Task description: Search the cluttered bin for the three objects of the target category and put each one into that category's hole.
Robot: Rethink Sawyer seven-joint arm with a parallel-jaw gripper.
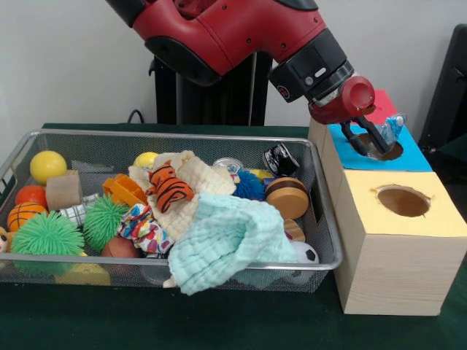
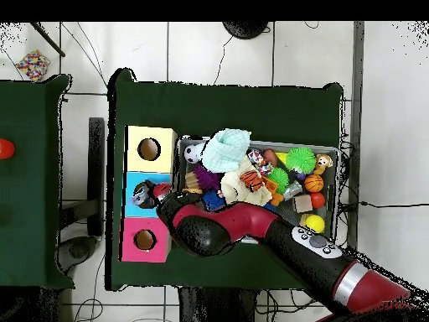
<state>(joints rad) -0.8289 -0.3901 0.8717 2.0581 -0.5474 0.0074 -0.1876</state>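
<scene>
The bin (image 1: pixel 175 133) is a long silver wire-mesh tray full of toys; it also shows in the overhead view (image 2: pixel 336 180). My gripper (image 1: pixel 373 140) hangs just above the round hole (image 1: pixel 392 154) of the blue-topped box (image 1: pixel 419 157), to the right of the bin. Its two dark fingers stand apart with the hole showing between them, and I see nothing clearly held. A small pale blue bit (image 1: pixel 395 127) sits beside the right finger; I cannot tell what it is. In the overhead view the gripper (image 2: pixel 149 194) is over the blue box (image 2: pixel 130 186).
A yellow-topped box (image 1: pixel 446 217) with its hole (image 1: pixel 403 200) stands nearest, a pink-topped box (image 1: pixel 384 102) farthest. The bin holds a mint cloth (image 1: pixel 230 237), tiger toy (image 1: pixel 172 187), green spiky ball (image 1: pixel 47 233), yellow ball (image 1: pixel 47 165), wooden disc (image 1: pixel 287 197) and soccer ball (image 1: pixel 307 254).
</scene>
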